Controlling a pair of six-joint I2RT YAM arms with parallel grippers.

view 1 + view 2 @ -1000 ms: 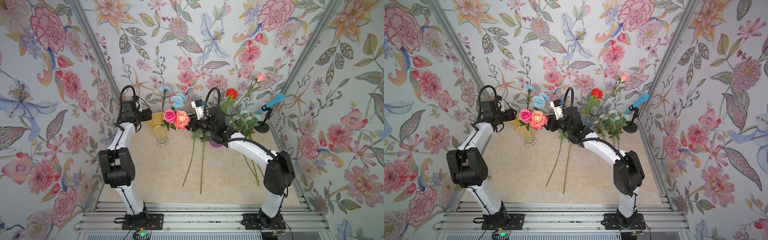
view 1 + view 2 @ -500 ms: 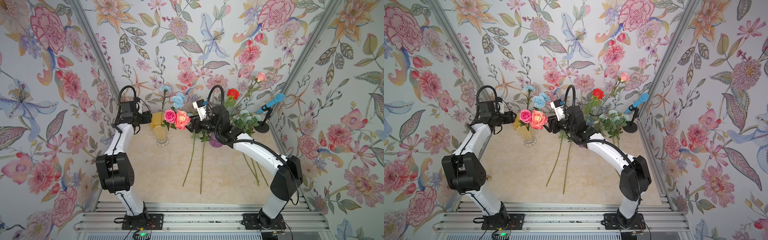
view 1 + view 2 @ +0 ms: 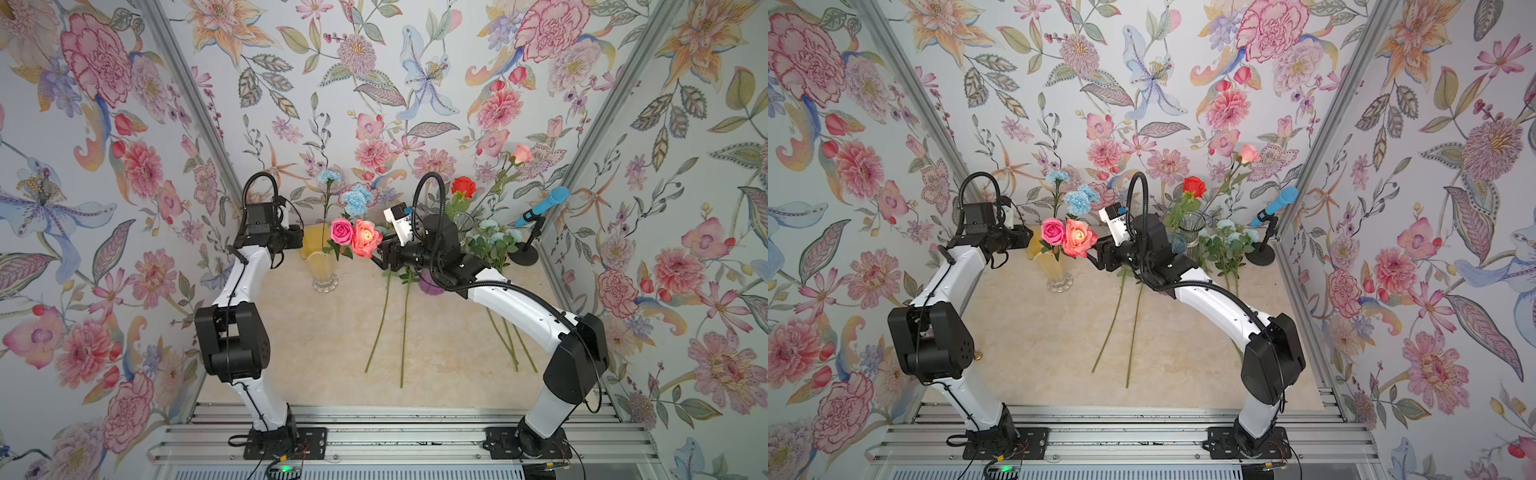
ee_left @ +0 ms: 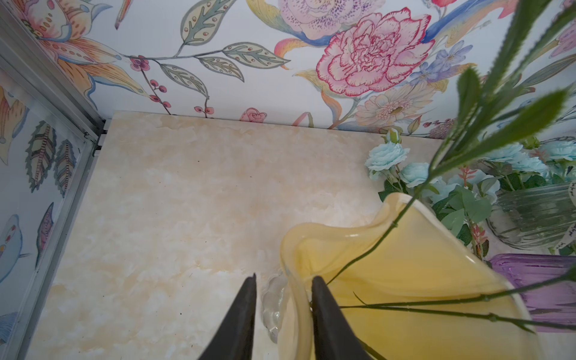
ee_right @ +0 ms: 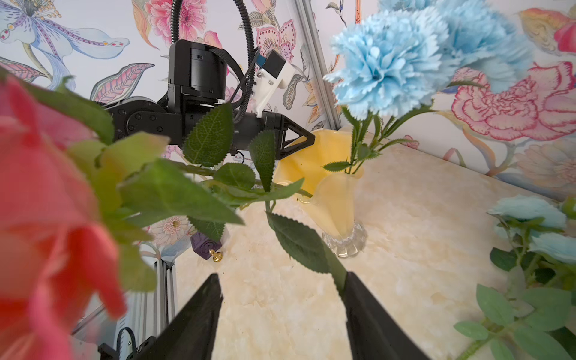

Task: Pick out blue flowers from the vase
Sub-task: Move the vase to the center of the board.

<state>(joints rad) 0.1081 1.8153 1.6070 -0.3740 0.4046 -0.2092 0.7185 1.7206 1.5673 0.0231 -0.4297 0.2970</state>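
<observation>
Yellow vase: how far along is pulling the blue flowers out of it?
Not done: none of the blue flowers is out yet. In hand: the left hand straddles the rim of the yellow vase; the right hand is open beside the rose leaves, holding nothing. Left: the blue carnations are in the vase, with the pink rose and orange rose.

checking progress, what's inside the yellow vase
Green stems of the blue carnations, pink rose and orange rose; one of the left fingers dips inside the vase rim. Stem ends down the neck are hidden.
</observation>
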